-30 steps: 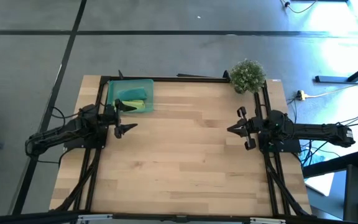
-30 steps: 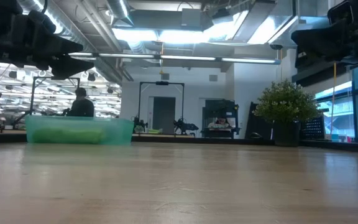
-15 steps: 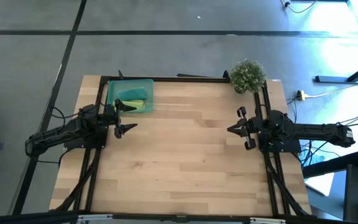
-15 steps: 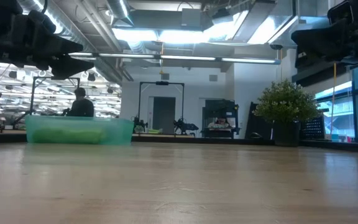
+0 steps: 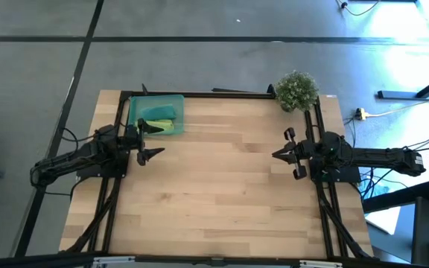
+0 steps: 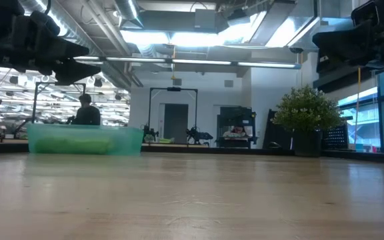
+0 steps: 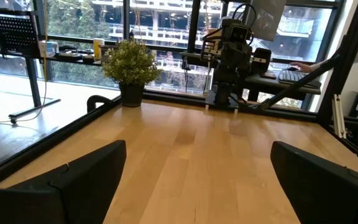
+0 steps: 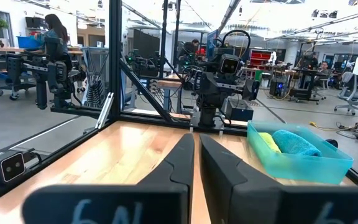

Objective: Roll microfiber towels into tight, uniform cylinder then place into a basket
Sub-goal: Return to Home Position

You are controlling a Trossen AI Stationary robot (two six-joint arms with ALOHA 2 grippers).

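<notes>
Microfiber towels (image 5: 159, 119) lie in the basket (image 5: 134, 104) at about 11 o'clock on the surface (image 5: 222, 186), the teal roll beside the lime-green one. The placing looks done, so what remains is parking the arms.

The left gripper (image 5: 155, 139) hangs above the surface at 9 o'clock, just off the basket's near edge, with its jaws released and nothing between them. The right gripper (image 5: 275, 155) sits at 3 o'clock, well apart from the basket, with its jaws clenched on nothing. A potted plant (image 5: 297, 89) stands at 1 o'clock.

To finish well, the left arm probably wants to draw straight back toward 9 o'clock at its present height, so that neither finger clips the rim or drags a roll loose. The right arm has open room and needs only a slow, level retreat.
</notes>
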